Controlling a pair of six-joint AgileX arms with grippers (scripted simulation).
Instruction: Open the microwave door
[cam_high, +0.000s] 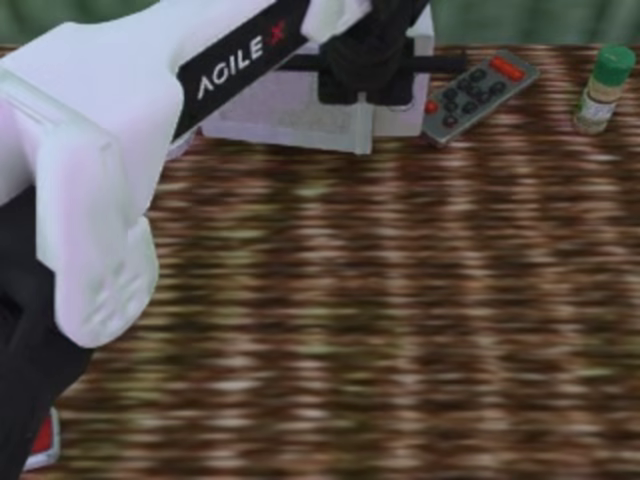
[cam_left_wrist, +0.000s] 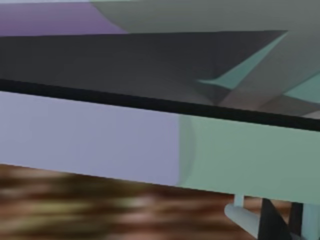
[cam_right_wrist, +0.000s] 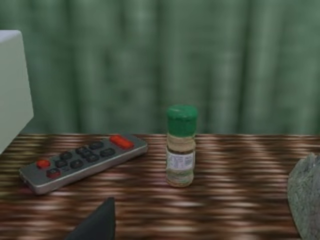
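The pale grey-lavender microwave (cam_high: 410, 35) stands at the back of the table, mostly under my left arm. Its door (cam_high: 285, 115) is swung a little way out from the body. In the left wrist view the door (cam_left_wrist: 90, 132) fills the frame and the dark oven cavity shows beyond its top edge. My left gripper (cam_high: 365, 70) sits over the door's right edge. Its dark fingers (cam_left_wrist: 272, 225) are shut on the slim bar handle (cam_left_wrist: 242, 216). My right gripper (cam_right_wrist: 142, 235) is out of the top view, low over the table and open, holding nothing.
A dark grey remote with red buttons (cam_high: 478, 95) lies right of the microwave. A green-capped spice jar (cam_high: 603, 90) stands at the far right. A red-and-white object (cam_high: 40, 440) sits at the front left. A rough grey shape (cam_right_wrist: 306, 200) shows in the right wrist view.
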